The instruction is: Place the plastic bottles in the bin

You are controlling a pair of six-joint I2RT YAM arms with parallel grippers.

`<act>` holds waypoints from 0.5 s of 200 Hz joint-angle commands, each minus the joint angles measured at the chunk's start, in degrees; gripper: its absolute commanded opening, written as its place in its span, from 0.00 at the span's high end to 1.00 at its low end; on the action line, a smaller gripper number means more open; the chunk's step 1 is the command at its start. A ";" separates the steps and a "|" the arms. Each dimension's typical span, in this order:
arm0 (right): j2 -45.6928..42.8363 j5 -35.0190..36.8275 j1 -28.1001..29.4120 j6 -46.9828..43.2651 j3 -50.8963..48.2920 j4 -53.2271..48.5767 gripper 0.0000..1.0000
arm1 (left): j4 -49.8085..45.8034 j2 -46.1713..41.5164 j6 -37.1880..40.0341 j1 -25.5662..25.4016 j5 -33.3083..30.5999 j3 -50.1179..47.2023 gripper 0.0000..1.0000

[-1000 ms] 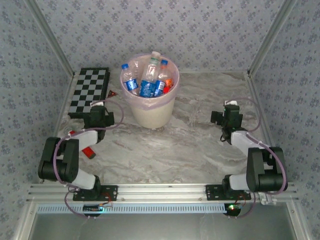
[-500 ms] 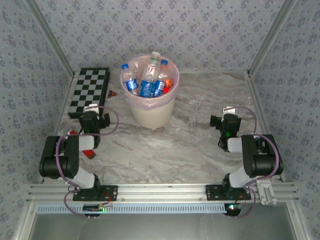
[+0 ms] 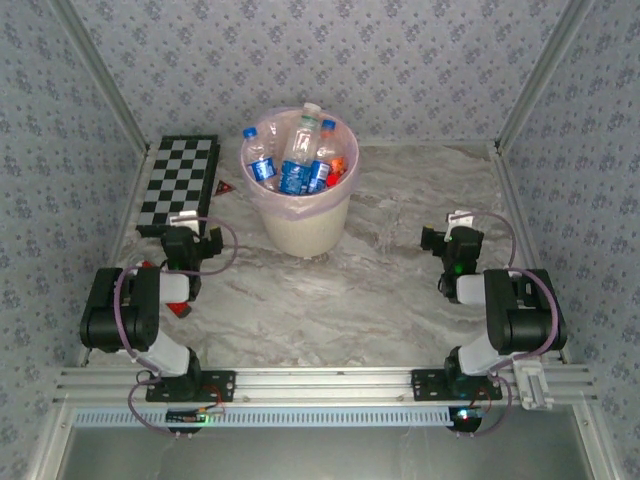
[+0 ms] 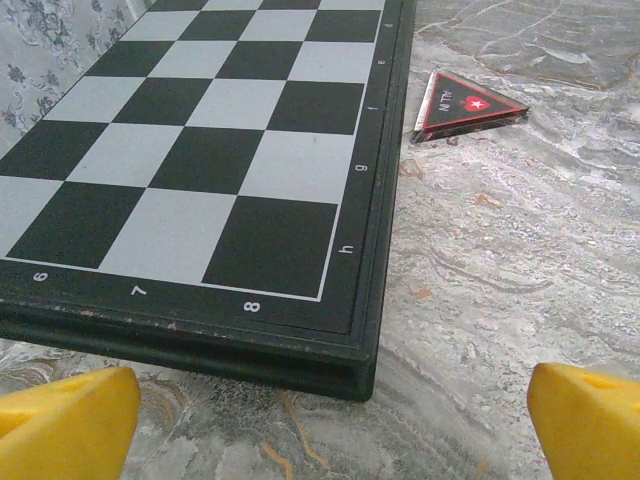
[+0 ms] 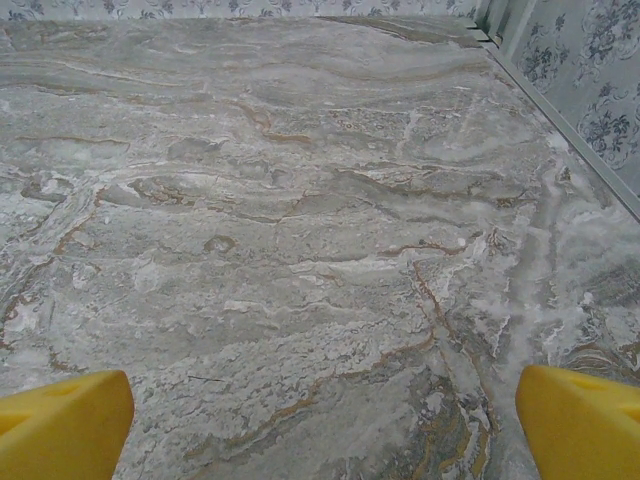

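The cream-white bin (image 3: pixel 300 225) with its pink liner stands at the back middle of the table. Several plastic bottles (image 3: pixel 298 155) with blue labels and white or blue caps stick up out of it. My left gripper (image 3: pixel 187 222) is folded back near the chequered board, open, its yellow fingertips (image 4: pixel 70 425) wide apart over bare marble. My right gripper (image 3: pixel 458 222) is pulled back on the right side, open too, with its yellow fingertips (image 5: pixel 580 420) at the frame's corners and nothing between them.
A black-and-white chequered board (image 3: pixel 178 183) (image 4: pixel 200 150) lies at the back left. A small red-and-black triangular object (image 4: pixel 465 103) (image 3: pixel 222 188) sits between board and bin. Another red item (image 3: pixel 177 306) lies by the left arm. Patterned walls enclose the marble table (image 3: pixel 400 270).
Both arms have shifted only slightly, and the grippers are almost where they were. The bin and its bottles have not moved.
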 commanded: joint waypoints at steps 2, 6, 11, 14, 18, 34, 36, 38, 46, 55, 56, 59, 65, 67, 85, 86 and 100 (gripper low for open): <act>0.08 -0.24 -0.13 -0.54 -0.03 1.45 0.00 | 2.31 -0.58 -0.79 0.18 0.77 0.33 0.01; 0.08 -0.24 -0.12 -0.54 0.03 1.49 0.00 | 2.15 -0.62 -0.79 0.16 0.73 0.33 0.01; 0.08 -0.24 -0.12 -0.54 0.07 1.49 0.00 | 2.25 -0.62 -0.81 0.19 0.76 0.29 0.01; 0.08 -0.20 -0.12 -0.61 0.08 1.49 0.00 | 2.29 -0.54 -0.77 0.19 0.77 0.31 0.01; 0.10 -0.15 -0.12 -0.62 0.08 1.49 0.00 | 2.29 -0.61 -0.80 0.17 0.71 0.33 0.01; 0.11 -0.09 -0.02 -0.65 0.10 1.40 0.00 | 2.23 -0.61 -0.79 0.18 0.71 0.37 0.01; 0.08 -0.07 0.01 -0.65 0.09 1.47 0.00 | 2.26 -0.62 -0.79 0.14 0.73 0.34 0.01; 0.10 -0.07 -0.02 -0.70 0.11 1.46 0.00 | 2.28 -0.62 -0.86 0.13 0.72 0.33 0.01; 0.16 -0.02 0.01 -0.67 0.23 1.33 0.00 | 2.22 -0.62 -0.85 0.14 0.76 0.33 0.01; 0.30 -0.06 0.05 -0.71 0.36 1.15 0.00 | 2.23 -0.60 -0.76 0.18 0.77 0.35 0.01; 0.32 -0.06 0.05 -0.71 0.38 1.14 0.00 | 2.26 -0.56 -0.78 0.18 0.77 0.34 0.01; 0.26 -0.06 0.05 -0.71 0.34 1.14 0.00 | 2.29 -0.61 -0.83 0.19 0.77 0.33 0.01; 0.25 0.04 0.05 -0.72 0.39 1.14 0.00 | 2.29 -0.61 -0.81 0.13 0.77 0.33 0.01; 0.25 0.03 0.05 -0.74 0.41 1.14 0.00 | 2.29 -0.62 -0.82 0.15 0.75 0.33 0.01; 0.26 -0.13 -0.02 -0.71 0.43 1.05 0.00 | 2.31 -0.61 -0.75 0.16 0.73 0.31 0.01; 0.25 -0.14 -0.03 -0.71 0.47 1.05 0.00 | 2.34 -0.62 -0.77 0.13 0.75 0.32 0.01; 0.26 -0.30 -0.12 -0.62 0.39 1.05 0.00 | 2.38 -0.61 -0.75 0.19 0.75 0.27 0.01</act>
